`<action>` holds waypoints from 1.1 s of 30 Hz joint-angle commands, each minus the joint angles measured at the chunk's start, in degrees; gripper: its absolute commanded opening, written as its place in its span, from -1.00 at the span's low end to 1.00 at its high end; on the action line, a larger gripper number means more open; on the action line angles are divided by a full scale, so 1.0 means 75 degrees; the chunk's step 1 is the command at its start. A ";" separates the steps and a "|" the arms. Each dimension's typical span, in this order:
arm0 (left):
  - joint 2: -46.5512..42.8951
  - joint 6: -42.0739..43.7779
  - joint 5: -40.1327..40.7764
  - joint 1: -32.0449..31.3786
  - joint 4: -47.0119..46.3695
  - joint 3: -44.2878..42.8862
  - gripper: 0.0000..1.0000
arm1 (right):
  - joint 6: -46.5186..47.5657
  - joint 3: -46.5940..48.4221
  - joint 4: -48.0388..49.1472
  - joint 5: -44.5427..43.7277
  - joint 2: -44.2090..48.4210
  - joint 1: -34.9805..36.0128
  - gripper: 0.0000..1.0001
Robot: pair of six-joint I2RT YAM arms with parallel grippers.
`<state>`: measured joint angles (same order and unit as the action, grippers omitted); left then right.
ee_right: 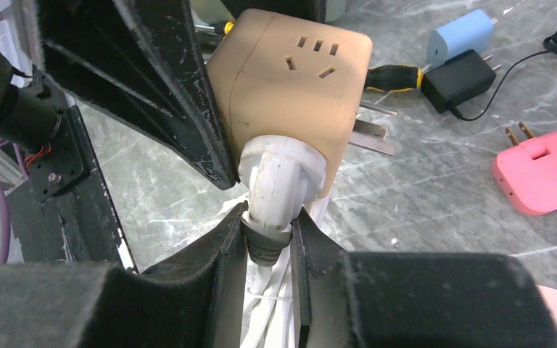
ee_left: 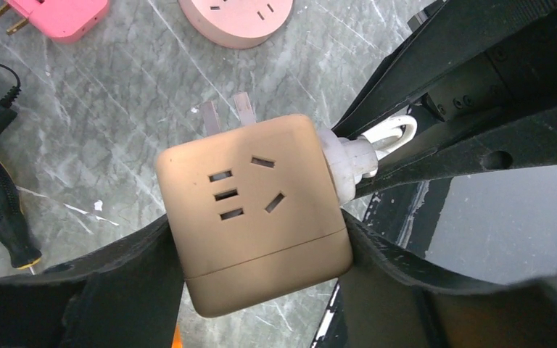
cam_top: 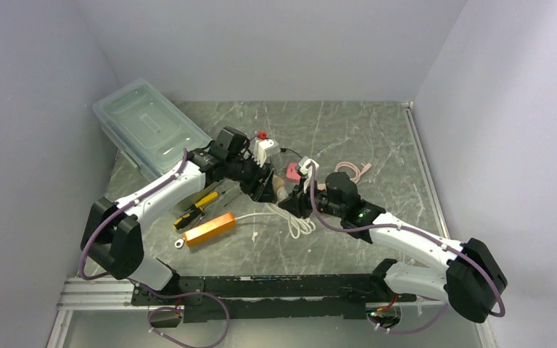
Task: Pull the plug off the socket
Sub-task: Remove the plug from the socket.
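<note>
Left end effector (ee_left: 255, 221) grips the tan socket (ee_left: 250, 196) by two opposite sides over the desk (ee_left: 116, 94). Right end effector (ee_right: 268, 223) reaches in from the socket's other side, pinching the white plug (ee_right: 275, 177), which is seated in it.

**Robot test cell in a lab, by every sign here.**

Bare pale walls (cam_top: 275, 43) box in a marbled grey tabletop (cam_top: 377, 130). Look at the near edge: the left arm (cam_top: 159, 192) and the right arm (cam_top: 406, 235), both white and black, sit bolted to a black rail (cam_top: 283, 286), with purple cables (cam_top: 87, 239) looping off them. Spread across the surface is a bench-test assortment: a lidded clear plastic bin (cam_top: 149, 127), yellow-handled screwdrivers (cam_top: 199, 206), an orange block (cam_top: 209, 229), a pink adapter (ee_right: 544, 177), a blue charger (ee_right: 463, 35), a black charger (ee_right: 460, 80), and a tan socket cube (ee_left: 254, 210) with a white plug (ee_right: 275, 185) seated in its side.
</note>
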<state>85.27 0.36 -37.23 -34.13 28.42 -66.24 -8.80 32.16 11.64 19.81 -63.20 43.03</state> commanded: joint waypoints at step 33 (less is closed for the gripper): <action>-0.0487 0.0622 0.0412 -0.0095 -0.0148 -0.0080 -1.00 | -0.0179 0.0314 0.0493 -0.0470 -0.0350 0.0540 -1.00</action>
<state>86.04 1.63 -29.10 -35.11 32.69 -66.74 -6.72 34.13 10.81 2.50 -67.81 51.83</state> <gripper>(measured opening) 0.638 0.266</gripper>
